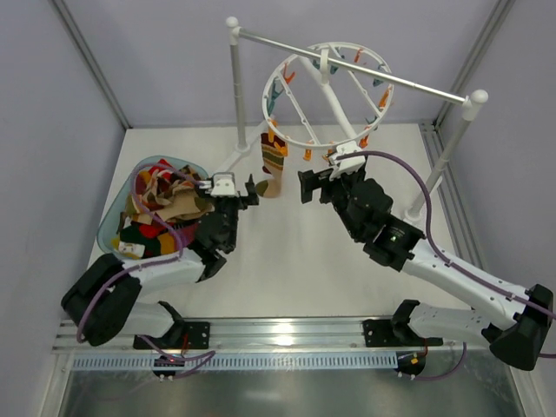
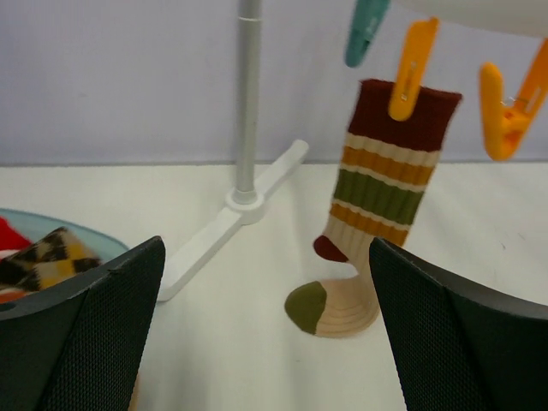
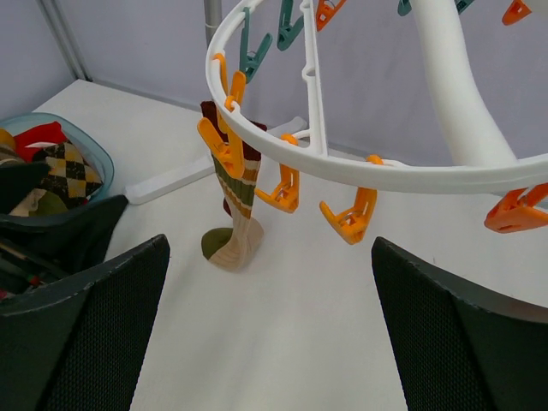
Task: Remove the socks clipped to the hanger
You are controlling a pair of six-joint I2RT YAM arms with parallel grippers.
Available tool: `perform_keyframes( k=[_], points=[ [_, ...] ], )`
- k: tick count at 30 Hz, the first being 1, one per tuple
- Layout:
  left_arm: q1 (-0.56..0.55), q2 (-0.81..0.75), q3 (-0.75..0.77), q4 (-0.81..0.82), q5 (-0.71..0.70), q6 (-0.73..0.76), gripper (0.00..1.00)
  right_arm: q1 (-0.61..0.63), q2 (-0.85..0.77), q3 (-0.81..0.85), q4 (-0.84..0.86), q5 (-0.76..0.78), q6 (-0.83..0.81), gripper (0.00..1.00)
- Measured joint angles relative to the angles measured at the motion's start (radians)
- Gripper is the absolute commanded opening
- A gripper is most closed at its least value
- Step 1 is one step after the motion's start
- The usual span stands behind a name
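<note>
Grey walls close in a white surface (image 1: 287, 278), where a white rail stand (image 1: 347, 65) with ball-topped posts carries the round white hanger (image 1: 300, 139) by its hook. One striped sock (image 1: 274, 165) hangs from the ring's near-left rim, its maroon cuff pinched in an orange clip (image 2: 413, 68). Below the cuff run cream, orange and olive bands. The olive toe curls under and seems to rest on the surface, though the contact is hard to judge. The other orange and teal clips in view along the rim hang bare. The left tool (image 1: 254, 191) sits just left of the sock at the level of its foot, released, its fingers (image 2: 94, 325) spread wide with nothing between them. The right tool (image 1: 306, 187) faces it from just right of the sock, below the ring's near rim, likewise spread and holding nothing. At the far left, a teal bowl (image 1: 109, 228) holds heaped socks (image 1: 161, 204), red, tan and argyle among them, beside the left arm.
</note>
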Motion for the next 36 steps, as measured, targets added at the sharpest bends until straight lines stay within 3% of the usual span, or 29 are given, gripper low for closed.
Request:
perform_keyframes(
  k=[7, 19, 33, 36],
  points=[
    [0.076, 0.263, 0.145, 0.027, 0.274, -0.046, 1.00, -0.002, -0.123, -0.080, -0.001, -0.014, 0.000, 0.99],
    [0.214, 0.659, 0.309, 0.206, 0.537, -0.230, 1.00, -0.006, -0.252, -0.143, 0.000, -0.029, 0.000, 1.00],
    [0.248, 0.787, 0.457, 0.223, 0.662, -0.301, 1.00, -0.006, -0.238, -0.144, 0.000, -0.040, 0.000, 1.00],
    [0.248, 0.805, 0.477, 0.223, 0.681, -0.306, 0.82, -0.006, -0.238, -0.144, 0.001, -0.041, 0.000, 1.00]
  ],
)
